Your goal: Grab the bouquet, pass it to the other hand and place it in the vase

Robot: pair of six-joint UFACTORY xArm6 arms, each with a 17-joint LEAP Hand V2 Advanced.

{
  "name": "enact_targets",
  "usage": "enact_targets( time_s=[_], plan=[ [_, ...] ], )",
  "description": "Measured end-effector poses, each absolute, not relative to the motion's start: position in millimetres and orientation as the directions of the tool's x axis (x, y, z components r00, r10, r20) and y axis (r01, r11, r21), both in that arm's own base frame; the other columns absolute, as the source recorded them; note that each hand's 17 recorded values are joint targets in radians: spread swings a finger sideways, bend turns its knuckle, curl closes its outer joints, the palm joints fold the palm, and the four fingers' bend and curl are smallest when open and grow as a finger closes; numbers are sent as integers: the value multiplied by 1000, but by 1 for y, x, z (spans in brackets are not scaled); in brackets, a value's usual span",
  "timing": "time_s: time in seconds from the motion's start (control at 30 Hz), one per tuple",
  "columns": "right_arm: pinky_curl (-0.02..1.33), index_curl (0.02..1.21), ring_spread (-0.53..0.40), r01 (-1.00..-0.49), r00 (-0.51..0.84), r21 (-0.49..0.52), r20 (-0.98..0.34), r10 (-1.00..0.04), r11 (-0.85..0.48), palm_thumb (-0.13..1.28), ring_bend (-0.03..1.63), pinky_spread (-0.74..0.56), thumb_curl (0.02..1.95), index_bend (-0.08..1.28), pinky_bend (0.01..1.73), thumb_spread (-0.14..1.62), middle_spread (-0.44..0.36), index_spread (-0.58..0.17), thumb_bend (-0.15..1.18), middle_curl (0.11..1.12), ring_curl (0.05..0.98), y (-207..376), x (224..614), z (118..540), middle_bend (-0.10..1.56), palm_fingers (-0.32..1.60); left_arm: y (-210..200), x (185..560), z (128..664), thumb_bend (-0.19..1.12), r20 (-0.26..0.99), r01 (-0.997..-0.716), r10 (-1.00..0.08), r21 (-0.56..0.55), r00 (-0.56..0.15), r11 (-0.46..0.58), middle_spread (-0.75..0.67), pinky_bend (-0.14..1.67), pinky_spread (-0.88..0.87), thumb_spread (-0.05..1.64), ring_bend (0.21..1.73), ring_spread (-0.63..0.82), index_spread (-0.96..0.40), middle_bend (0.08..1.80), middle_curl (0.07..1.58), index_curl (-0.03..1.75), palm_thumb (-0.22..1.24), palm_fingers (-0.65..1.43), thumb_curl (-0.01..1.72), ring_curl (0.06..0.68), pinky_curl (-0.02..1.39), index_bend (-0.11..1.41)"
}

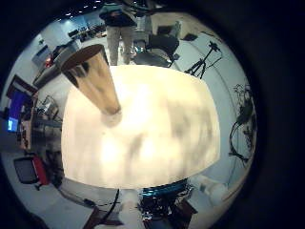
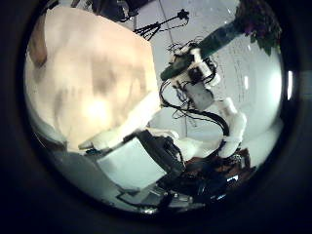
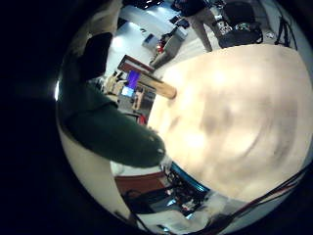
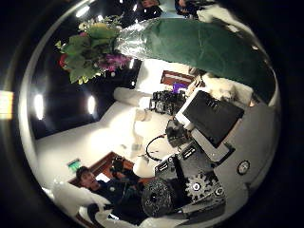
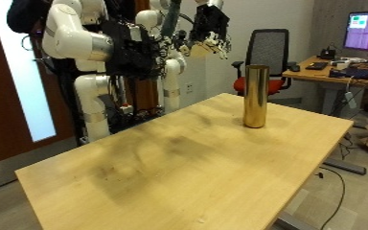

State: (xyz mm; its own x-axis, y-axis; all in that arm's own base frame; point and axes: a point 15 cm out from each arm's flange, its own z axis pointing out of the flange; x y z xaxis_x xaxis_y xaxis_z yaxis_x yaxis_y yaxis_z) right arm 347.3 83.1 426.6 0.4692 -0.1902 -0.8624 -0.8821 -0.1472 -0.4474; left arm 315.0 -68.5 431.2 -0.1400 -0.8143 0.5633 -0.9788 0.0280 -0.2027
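Bouquet (image 4: 171, 47) is held up in the air, well above the table (image 5: 172, 163), with the right hand (image 2: 195, 70) curled round its wrapped stems. The left hand (image 2: 141, 161) is apart from it, and I cannot tell how its fingers stand. Pick-up looks done; the handover and the vase (image 5: 254, 96), standing upright on the table, are left.
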Motion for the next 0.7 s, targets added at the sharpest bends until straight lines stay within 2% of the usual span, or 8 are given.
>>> enact_targets(
  time_s=[0.27,0.5,0.7],
  plan=[
    [1103,886,-180,-875,482,-461,-858,-177,-148,1162,1426,-237,933,1137,1037,141,-110,-211,-22,731,666,82,349,422,1353,1135,-84,319,447,-42,664,-965,-722,-259,-196,24,225,425,384,867,594,336,190,246,367,281,226,248,290,223,303,135],
    [1115,882,-180,-869,491,-467,-854,-169,-165,1165,1430,-242,932,1145,1023,116,-110,-205,-21,732,666,89,348,421,1358,1134,-98,324,460,-34,758,-950,-608,-313,-235,-23,257,451,339,838,669,358,229,288,369,258,200,217,305,222,299,145],
    [1133,878,-183,-855,507,-476,-849,-148,-205,1169,1431,-250,927,1158,1009,93,-104,-204,-19,737,672,106,342,419,1361,1125,-108,316,464,-40,803,-952,-539,-307,-256,-6,309,517,327,818,741,369,270,283,360,237,177,170,310,224,309,130]
  ],
)
